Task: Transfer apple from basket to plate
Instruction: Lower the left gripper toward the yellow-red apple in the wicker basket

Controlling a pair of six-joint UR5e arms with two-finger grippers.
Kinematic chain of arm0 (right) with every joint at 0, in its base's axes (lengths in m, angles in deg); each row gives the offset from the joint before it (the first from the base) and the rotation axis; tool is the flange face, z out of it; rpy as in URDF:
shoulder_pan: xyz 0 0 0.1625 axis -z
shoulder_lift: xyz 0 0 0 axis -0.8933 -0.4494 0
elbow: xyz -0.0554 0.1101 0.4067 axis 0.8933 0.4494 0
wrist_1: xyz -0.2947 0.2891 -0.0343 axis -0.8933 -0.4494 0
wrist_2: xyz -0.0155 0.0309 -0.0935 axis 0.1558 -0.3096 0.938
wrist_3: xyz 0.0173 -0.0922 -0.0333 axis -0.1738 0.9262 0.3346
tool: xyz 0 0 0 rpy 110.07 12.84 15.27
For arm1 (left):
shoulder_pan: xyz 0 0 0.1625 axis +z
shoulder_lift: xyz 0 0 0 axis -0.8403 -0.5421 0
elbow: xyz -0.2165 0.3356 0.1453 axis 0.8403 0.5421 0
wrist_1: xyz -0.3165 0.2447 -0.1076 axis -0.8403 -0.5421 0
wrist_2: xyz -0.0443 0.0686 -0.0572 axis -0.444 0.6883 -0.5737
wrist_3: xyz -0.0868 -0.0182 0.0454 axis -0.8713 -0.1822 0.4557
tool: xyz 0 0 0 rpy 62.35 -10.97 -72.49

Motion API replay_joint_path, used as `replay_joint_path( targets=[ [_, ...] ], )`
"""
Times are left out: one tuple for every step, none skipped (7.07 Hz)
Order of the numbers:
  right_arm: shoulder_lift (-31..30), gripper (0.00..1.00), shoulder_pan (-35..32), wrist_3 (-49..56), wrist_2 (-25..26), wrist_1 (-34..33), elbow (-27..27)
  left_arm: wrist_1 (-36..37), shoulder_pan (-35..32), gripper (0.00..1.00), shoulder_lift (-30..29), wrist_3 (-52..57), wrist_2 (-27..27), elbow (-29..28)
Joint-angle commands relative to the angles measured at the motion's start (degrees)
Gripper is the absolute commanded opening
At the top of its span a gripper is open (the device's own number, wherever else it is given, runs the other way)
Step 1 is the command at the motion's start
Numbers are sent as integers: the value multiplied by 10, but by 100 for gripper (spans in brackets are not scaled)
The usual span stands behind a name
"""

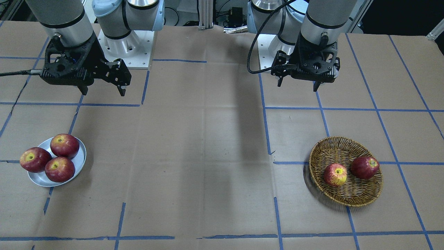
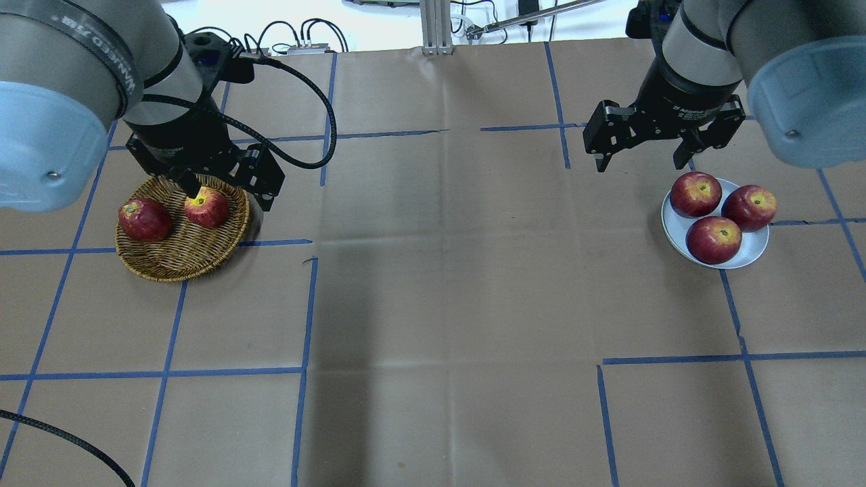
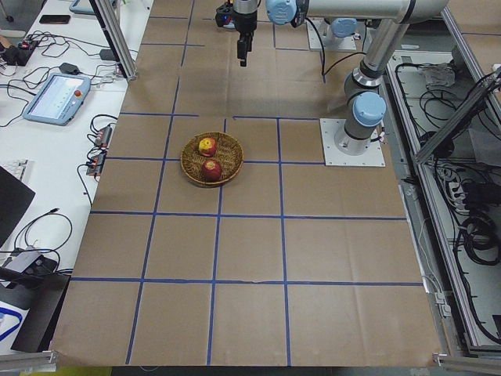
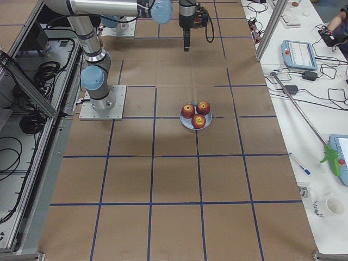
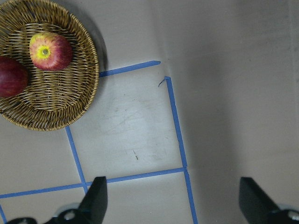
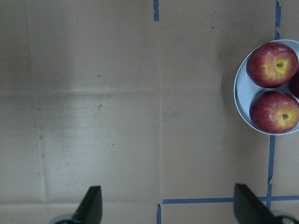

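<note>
The mottled red and yellow-green apple [image 1: 335, 174] lies in the wicker basket [image 1: 333, 146] beside a dark red apple [image 1: 365, 167]. In the overhead view the apple [image 2: 206, 207] sits at the basket's [image 2: 176, 260] far right side. My left gripper [image 2: 226, 196] hangs open and empty above the table just short of the basket. Its wrist view shows the apple [image 5: 50, 50] in the basket [image 5: 84, 93] at top left. The silver plate [image 2: 756, 247] holds three dark red apples. My right gripper [image 2: 639, 164] is open and empty, above the table just left of and beyond the plate [image 6: 240, 98].
The table is brown cardboard with a grid of blue tape lines. The basket and the plate stand at opposite ends, with bare cardboard between them. The arm bases [image 1: 125, 48] stand at the robot's edge of the table. Cables and tablets lie beyond the table ends.
</note>
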Motion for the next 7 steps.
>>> replay_joint_path(
  targets=[
    [2, 100, 0, 0, 0, 0, 0, 0, 0, 99, 5, 0, 1, 0],
    [3, 100, 0, 0, 1, 0, 0, -4, 0, 99, 6, -1, 5, 1],
    [3, 100, 0, 0, 0, 0, 0, -8, 1, 99, 8, -1, 7, 0],
    [3, 100, 0, 0, 0, 0, 0, -11, 0, 99, 19, -1, 10, 2],
    [3, 100, 0, 0, 1, 0, 0, -11, 1, 99, 26, -1, 11, 2],
    [3, 100, 0, 0, 0, 0, 0, -12, 4, 99, 25, -1, 11, 4],
    [3, 100, 0, 1, 0, 0, 0, -4, 4, 99, 24, -1, 12, 12]
  ],
)
